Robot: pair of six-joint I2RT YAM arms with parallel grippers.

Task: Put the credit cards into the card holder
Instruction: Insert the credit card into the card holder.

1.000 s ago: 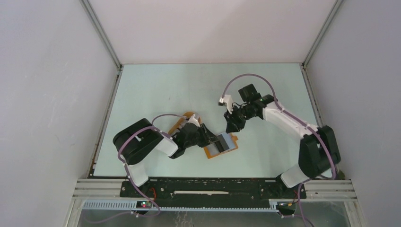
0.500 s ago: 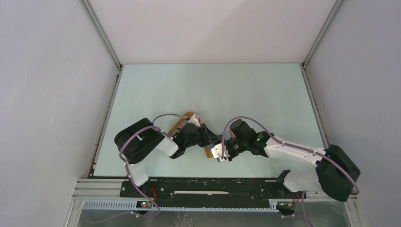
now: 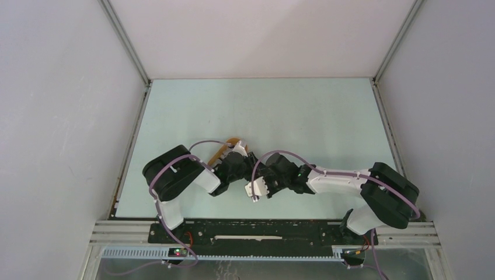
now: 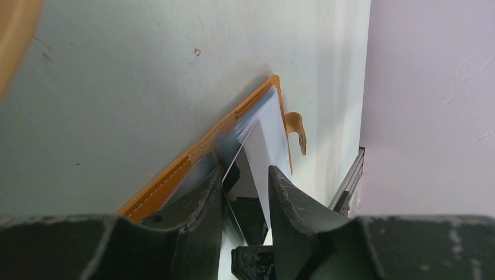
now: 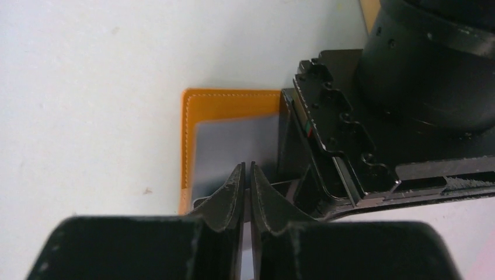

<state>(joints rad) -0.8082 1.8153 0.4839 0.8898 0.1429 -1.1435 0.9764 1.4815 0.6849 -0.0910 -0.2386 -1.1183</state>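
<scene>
card holder (image 5: 229, 98) lies open on the table (image 3: 262, 111), low centre of the overhead view, under both grippers. left gripper (image 4: 246, 178) is spread, fingers seemingly resting on its lining. right gripper (image 5: 246, 170) is pressed nearly together, apparently holding nothing. best to keep a card shallow and square to the slot mouth, sliding slowly while the left gripper pins the card holder.

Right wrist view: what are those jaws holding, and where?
Nothing; the right gripper's jaws are together and empty, over the card holder.
</scene>
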